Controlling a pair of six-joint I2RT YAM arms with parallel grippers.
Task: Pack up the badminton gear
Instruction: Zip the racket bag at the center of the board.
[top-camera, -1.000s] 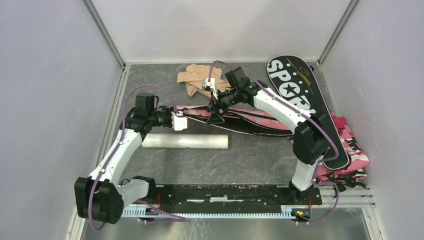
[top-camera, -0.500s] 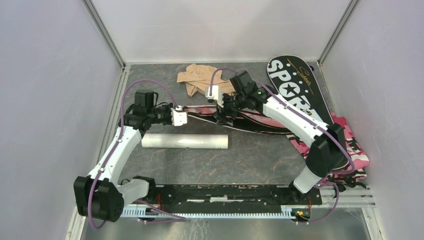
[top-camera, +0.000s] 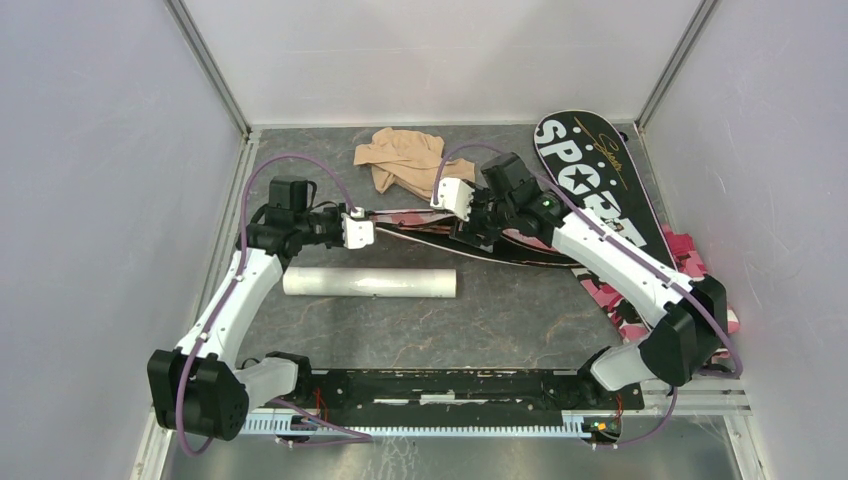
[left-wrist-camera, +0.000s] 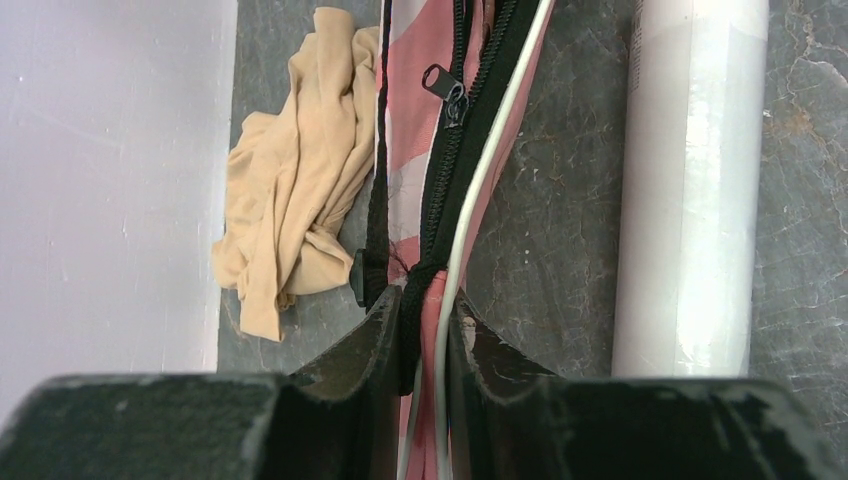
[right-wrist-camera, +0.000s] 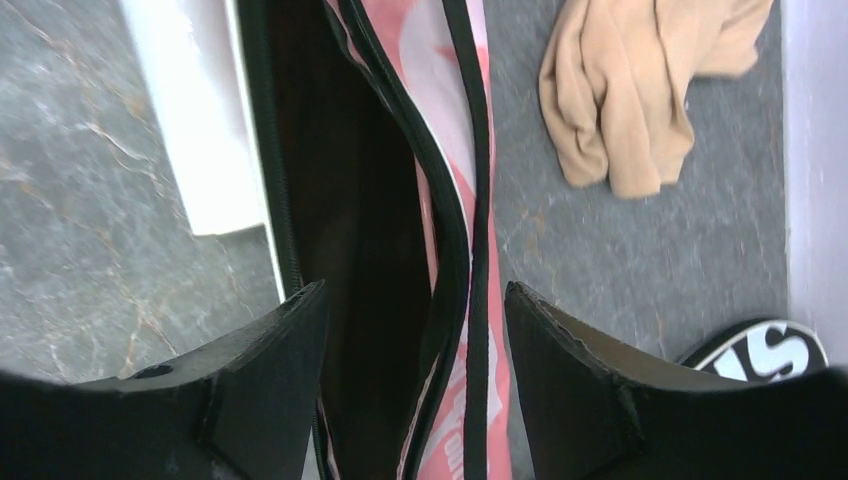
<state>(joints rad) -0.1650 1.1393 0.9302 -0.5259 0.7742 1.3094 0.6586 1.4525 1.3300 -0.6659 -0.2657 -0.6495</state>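
One racket-shaped cover lies on the dark stone-patterned table (top-camera: 450, 330), and another is held up over it. The larger-looking black cover (top-camera: 592, 175), printed "SPORT", rests at the far right, its near part hidden under the right arm. The pink cover (top-camera: 405, 216) stretches crosswise in the middle between the two arms, its zip undone and its dark inside showing. Nearer the arm bases, the white tube (top-camera: 370, 283) lies roughly parallel to the pink cover and just beside it. A pink camouflage cloth (top-camera: 688, 247) shows at the right edge, partly behind the right arm, and a crumpled tan cloth (top-camera: 400, 158) sits by the far wall. The left gripper (left-wrist-camera: 425, 330) is pinched tight on the left end of the pink cover, clamping its black zip edge between the fingers. The right gripper (right-wrist-camera: 415, 340) hangs over the cover's open mouth with its fingers spread wide, holding nothing. A small black zip pull (left-wrist-camera: 445, 85) sits further along the zip from the left gripper.
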